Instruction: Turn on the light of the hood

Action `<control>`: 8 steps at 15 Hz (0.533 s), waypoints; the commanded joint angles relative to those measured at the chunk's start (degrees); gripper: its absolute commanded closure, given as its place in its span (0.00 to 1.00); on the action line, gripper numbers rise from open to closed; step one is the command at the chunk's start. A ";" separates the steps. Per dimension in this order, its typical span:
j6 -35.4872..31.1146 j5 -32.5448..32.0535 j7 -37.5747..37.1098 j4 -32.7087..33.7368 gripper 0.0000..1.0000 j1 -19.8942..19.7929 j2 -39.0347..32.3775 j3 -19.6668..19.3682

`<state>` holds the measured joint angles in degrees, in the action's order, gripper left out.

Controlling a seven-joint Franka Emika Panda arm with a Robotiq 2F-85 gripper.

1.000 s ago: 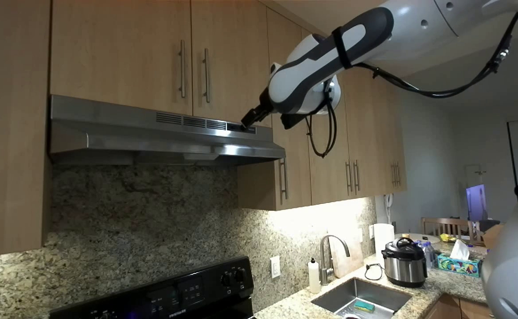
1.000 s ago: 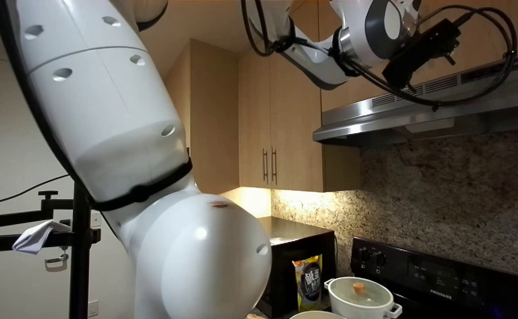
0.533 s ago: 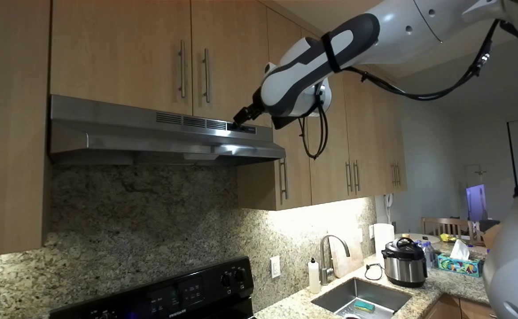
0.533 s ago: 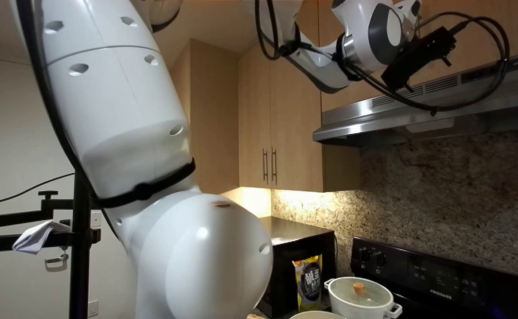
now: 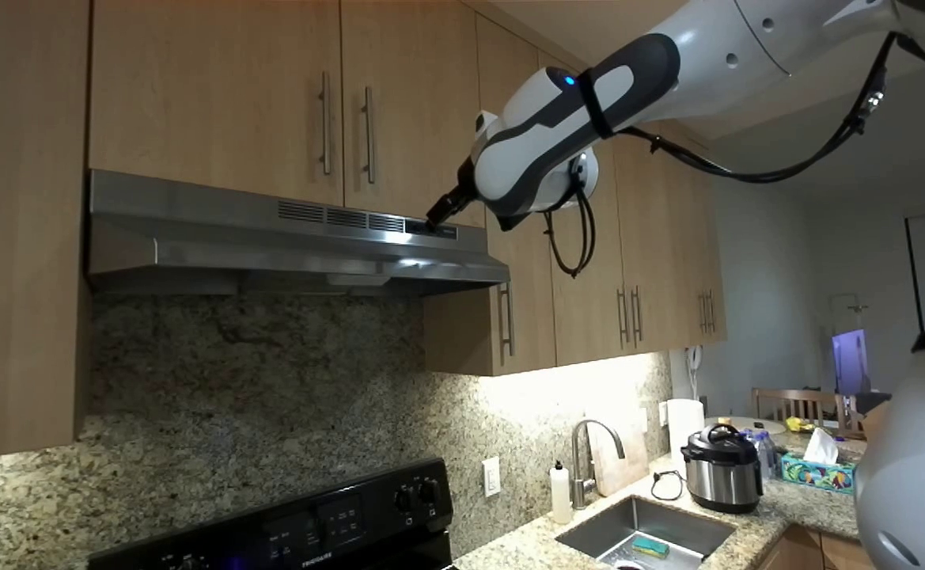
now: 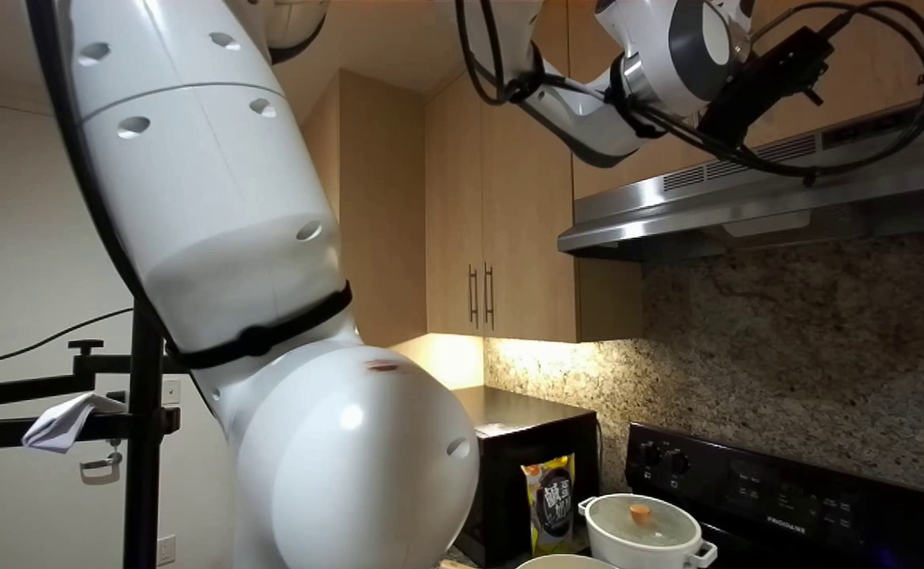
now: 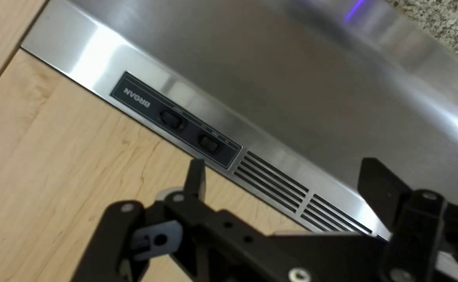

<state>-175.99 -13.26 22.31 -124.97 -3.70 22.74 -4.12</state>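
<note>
Above the black stove (image 5: 256, 529), we find the steel hood (image 5: 256, 245) mounted beneath light wooden cabinets (image 5: 217, 95). On its underside, in both exterior views, we see the light (image 6: 767, 224), a pale panel that looks dull grey; the speckled granite (image 5: 272, 380) behind the stove is dim, while the stretch under the neighbouring cabinets glows bright. In the wrist view we read BROAN, upside down, on a dark control strip (image 7: 191, 129) set in the hood's front. Of its two black switches, going by the tiny labels, the light switch (image 7: 171, 119) sits nearer that lettering and the fan switch (image 7: 208, 144) nearer the vent slots (image 7: 272, 182). We see the gripper (image 7: 286, 180) standing wide, its fingers (image 7: 194, 178) well apart: one shows against the wood of the cabinets, near the fan switch, the other over the hood's steel. In an exterior view the gripper (image 5: 435, 219) tilts down in front of the control strip, and we cannot tell whether it touches the hood.
</note>
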 commanded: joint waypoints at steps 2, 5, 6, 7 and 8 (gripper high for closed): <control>0.06 -1.13 -1.02 0.58 0.00 1.48 -0.33 -0.30; 0.30 -1.67 -0.96 0.59 0.00 0.93 -0.52 -0.20; -0.01 0.40 1.60 0.94 0.00 2.79 -1.02 -1.50; 0.07 1.49 2.83 1.47 0.00 5.03 -1.57 -3.03; 0.22 3.07 4.30 2.31 0.00 8.10 -2.51 -5.19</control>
<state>-175.85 -13.13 22.44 -124.29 -1.47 22.08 -5.02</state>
